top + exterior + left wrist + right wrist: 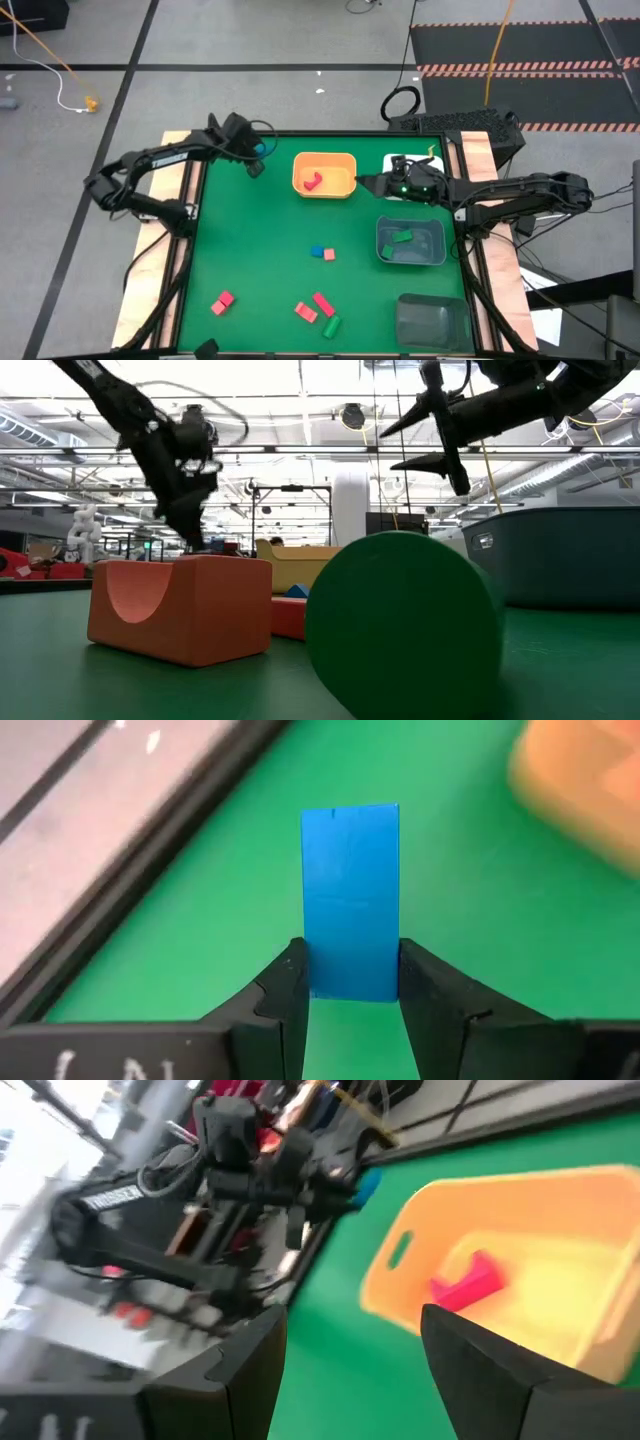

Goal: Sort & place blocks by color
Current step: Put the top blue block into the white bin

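Observation:
My left gripper (256,160) is over the table's far left part, shut on a blue bar block (350,900). My right gripper (362,182) hangs open in the air at the right rim of the orange bin (324,175), which holds a pink-red piece (467,1283). Its fingers (250,1360) touch nothing. The grey bin (410,242) contains two green pieces (403,237). On the green table lie a small blue block (316,251) beside a pink one (329,254), a red block (222,302), two more red pieces (314,307) and a green one (331,326). My left gripper pinches the blue bar between its two fingers (285,990) at one short end (350,982). The fingers lie along the bar, one on each long side. The rest of the bar sticks out past the fingertips over the green table.
A white bin (400,158) sits at the far right, partly under my right arm. A second grey bin (432,320) stands at the near right corner. In the low view a red arch block (180,605) and a green cylinder (400,625) lie close to the camera.

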